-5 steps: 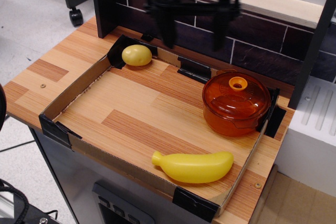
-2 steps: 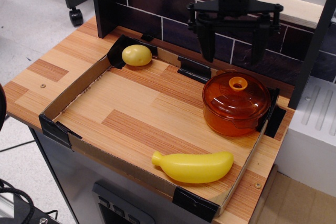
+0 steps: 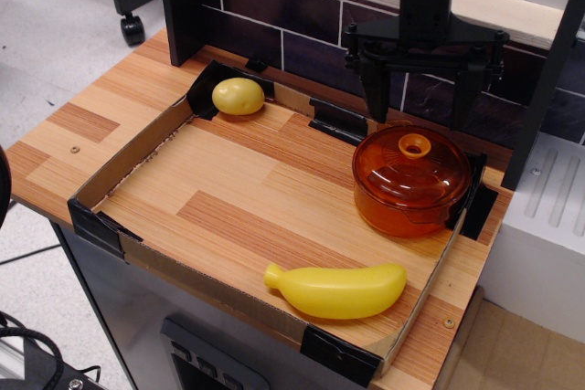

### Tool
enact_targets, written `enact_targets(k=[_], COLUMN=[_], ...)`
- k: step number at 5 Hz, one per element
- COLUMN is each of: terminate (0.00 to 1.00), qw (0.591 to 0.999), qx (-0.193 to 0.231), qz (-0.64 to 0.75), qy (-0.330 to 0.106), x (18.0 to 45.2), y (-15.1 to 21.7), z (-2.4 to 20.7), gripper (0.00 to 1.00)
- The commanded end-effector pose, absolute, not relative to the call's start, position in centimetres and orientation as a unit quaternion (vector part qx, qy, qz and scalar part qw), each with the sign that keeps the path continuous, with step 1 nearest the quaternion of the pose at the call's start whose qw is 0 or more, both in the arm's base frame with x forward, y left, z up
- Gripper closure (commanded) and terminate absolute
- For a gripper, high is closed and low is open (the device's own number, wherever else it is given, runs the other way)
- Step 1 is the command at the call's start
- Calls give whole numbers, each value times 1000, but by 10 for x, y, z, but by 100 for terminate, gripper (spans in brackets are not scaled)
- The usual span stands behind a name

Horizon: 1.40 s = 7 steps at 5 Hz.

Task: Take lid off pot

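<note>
Pot (image 3: 402,209): deep, translucent orange, standing upright at the right rear corner of the tray, close against the right wall and the black tape there.
Lid (image 3: 411,168): shallow orange dome, seated flat on the pot's rim, closing it; lighter orange ring knob (image 3: 415,144) at the centre, facing up.
Pot contents: cannot tell; orange plastic too dark to see through.
Tool (image 3: 423,102): black, two fingers spread wide, hanging above and slightly behind the lid, pointing down; left finger (image 3: 377,89) and right finger over opposite sides of the pot; holding nothing, not touching lid or knob.
Tray (image 3: 137,163): low cardboard walls with black tape at the corners, laid on the wooden counter (image 3: 64,134); floor of the same wood grain.
Tray contents: pot with lid at right rear; yellow round fruit (image 3: 238,96) in the far left corner, just beside the taped wall; yellow banana (image 3: 336,289) lying on its side along the near wall, well apart from the round fruit, near but not touching the pot.
Middle of tray: bare wood between the three things.
Behind the tray: dark tiled wall (image 3: 292,20) with a pale ledge on top.
Right of counter: white ridged surface (image 3: 553,198), set lower behind a black post.
</note>
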State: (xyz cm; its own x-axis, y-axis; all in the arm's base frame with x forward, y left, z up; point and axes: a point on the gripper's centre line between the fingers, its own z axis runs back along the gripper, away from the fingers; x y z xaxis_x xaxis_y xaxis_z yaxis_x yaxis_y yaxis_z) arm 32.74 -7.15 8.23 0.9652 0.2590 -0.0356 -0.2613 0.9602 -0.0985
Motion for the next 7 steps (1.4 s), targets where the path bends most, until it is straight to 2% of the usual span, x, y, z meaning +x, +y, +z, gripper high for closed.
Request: enact_targets(k=[1,5,6,7], terminate=[0,0,0,0], qw=[990,992,992,992], qx=[-51,-22,-17,-16], qz=[130,127,127,127], qy=[-9,-10,-17,-18], x=[329,324,324,324], y=[-76,-76,-76,-76], z=[87,67,66,64], gripper=[0,0,100,100])
